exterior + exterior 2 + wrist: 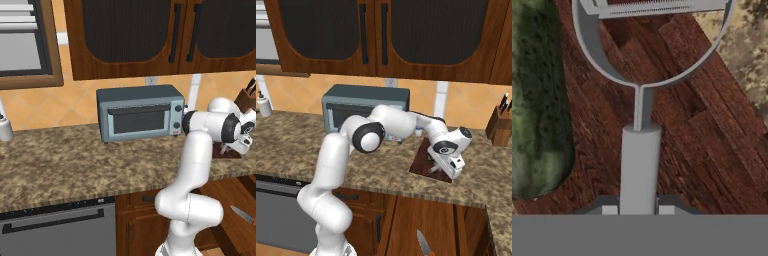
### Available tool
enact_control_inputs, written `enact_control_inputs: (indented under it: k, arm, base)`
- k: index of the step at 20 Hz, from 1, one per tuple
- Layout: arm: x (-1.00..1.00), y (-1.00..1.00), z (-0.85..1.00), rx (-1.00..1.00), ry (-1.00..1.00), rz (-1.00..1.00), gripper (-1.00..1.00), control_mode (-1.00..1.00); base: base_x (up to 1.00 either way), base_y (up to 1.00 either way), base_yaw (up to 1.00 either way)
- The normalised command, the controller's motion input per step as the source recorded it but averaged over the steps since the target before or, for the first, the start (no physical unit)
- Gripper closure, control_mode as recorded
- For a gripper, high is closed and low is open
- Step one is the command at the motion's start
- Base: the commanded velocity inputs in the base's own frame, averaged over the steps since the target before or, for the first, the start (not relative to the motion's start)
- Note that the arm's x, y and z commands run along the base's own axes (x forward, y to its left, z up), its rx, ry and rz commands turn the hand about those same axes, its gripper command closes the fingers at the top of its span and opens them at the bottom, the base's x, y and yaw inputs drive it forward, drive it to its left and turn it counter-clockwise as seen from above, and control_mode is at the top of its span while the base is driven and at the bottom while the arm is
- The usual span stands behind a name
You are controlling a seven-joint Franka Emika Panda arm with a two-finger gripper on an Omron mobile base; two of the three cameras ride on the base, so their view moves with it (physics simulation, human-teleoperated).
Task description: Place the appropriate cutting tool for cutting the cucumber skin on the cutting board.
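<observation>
A grey peeler with a round handle and a Y-shaped head points away from me over the dark reddish-brown cutting board. My gripper is shut on the peeler's handle, one fingertip on each side. The dark green cucumber lies on the board just left of the peeler's head. From the base, the gripper hangs low over the cutting board, to the right of the toaster oven. I cannot tell whether the peeler touches the wood.
A blue-grey toaster oven stands at the back of the granite counter. A tan knife block sits at the far right. A knife shows low in front of the lower cabinets. Wall cabinets hang overhead.
</observation>
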Motion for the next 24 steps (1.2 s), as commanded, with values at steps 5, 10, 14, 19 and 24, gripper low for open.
enact_control_inputs:
  k: [5,10,14,19,24]
  arm:
    - [0.11,0.05,-0.23,0.0,0.0,0.0,-1.0,-1.0]
    - [-0.01,0.01,-0.02,0.0,0.0,0.0,-1.0,-1.0]
    - [-0.08,0.0,0.29,0.0,0.0,0.0,-1.0,-1.0]
    - [-0.12,0.09,0.47,0.0,0.0,0.0,-1.0,-1.0]
    - [-0.43,0.28,0.48,0.0,0.0,0.0,-1.0,-1.0]
  base:
    - [0.0,0.0,0.0]
    - [0.0,0.0,0.0]
    - [0.0,0.0,0.0]
    - [0.0,0.0,0.0]
    - [0.0,0.0,0.0]
